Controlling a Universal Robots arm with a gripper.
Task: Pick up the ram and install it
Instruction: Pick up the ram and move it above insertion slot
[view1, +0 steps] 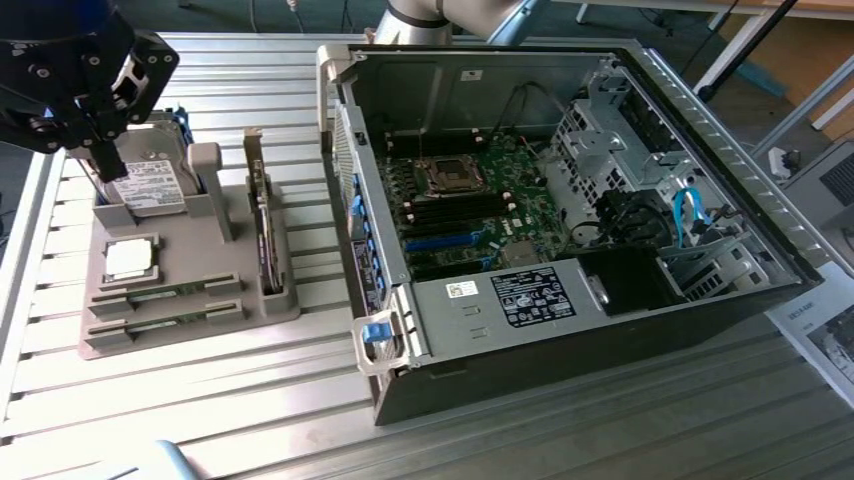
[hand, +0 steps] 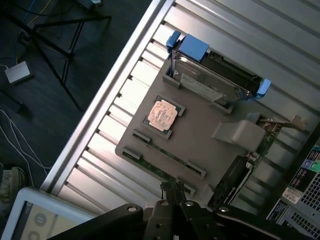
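- Where the exterior view comes nearest, a ribbed metal table (view1: 200, 410) is recorded; everything listed below is borne on it.
- Grey holder (view1: 187, 262): set on the table at the exterior view's left, just beside the case. Each part is given its own seat, judged so that it is found in a fixed place.
- The ram (view1: 174, 293) (hand: 165, 151): two green sticks are stood on edge in parallel slots along the holder's near side, with clips at the ends. The upright seating is judged to offer the top edge to a pinch from above. Neither stick is touched.
- Processor chip (view1: 130, 258): laid flat in a square recess just behind the ram, label side up.
- Expansion card (view1: 267, 240): stood on edge in a slot along the holder's side toward the case.
- Hard drive (view1: 147, 182): seated at the holder's far end, fitted with blue handles.
- Gripper (view1: 103, 180) (hand: 173, 189): the fingers are pressed together and nothing is clasped between them. It is hung above the holder's far end, over the hard drive and apart from the ram. The pick-up is judged not yet begun.
- Computer case (view1: 721, 130): laid on its side with the side panel off, so that the motherboard (view1: 514, 195) is turned upward, judged for reach from above. Long slots are seen beside the processor socket; which of them is meant for the ram cannot be told.
- Arm base (view1: 427, 15): mounted behind the case, farthest off.
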